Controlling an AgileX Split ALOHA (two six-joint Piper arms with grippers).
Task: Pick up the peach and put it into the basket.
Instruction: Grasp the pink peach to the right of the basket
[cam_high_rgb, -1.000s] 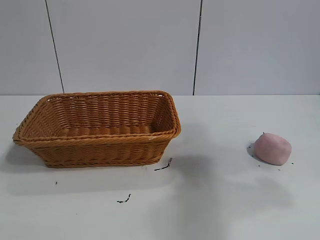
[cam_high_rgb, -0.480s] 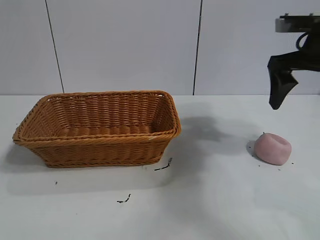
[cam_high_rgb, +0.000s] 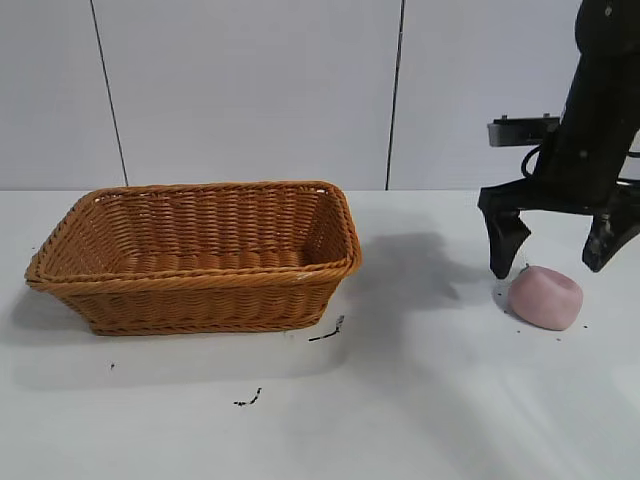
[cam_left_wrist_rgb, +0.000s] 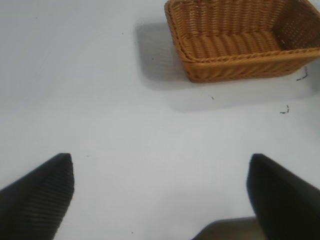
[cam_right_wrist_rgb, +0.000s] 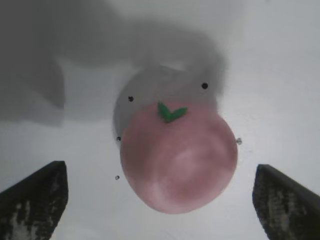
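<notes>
The pale pink peach (cam_high_rgb: 545, 297) lies on the white table at the right; the right wrist view shows its small green leaf on top of the peach (cam_right_wrist_rgb: 178, 157). My right gripper (cam_high_rgb: 553, 258) hangs just above and behind it, wide open, one finger on each side and not touching it; in its own view the right gripper (cam_right_wrist_rgb: 160, 177) has the peach lying between the spread fingers. The orange-brown wicker basket (cam_high_rgb: 200, 285) stands empty at the table's left, also seen as the basket (cam_left_wrist_rgb: 240, 60) from the left wrist. My left gripper (cam_left_wrist_rgb: 160, 165) is open over bare table, outside the exterior view.
Small dark specks lie on the table (cam_high_rgb: 420, 400) in front of the basket and around the peach. A grey panelled wall (cam_high_rgb: 250, 90) stands behind the table.
The right arm has come into view from the upper right and dropped down to the peach, its fingers staying wide apart. Peach and basket have not moved.
</notes>
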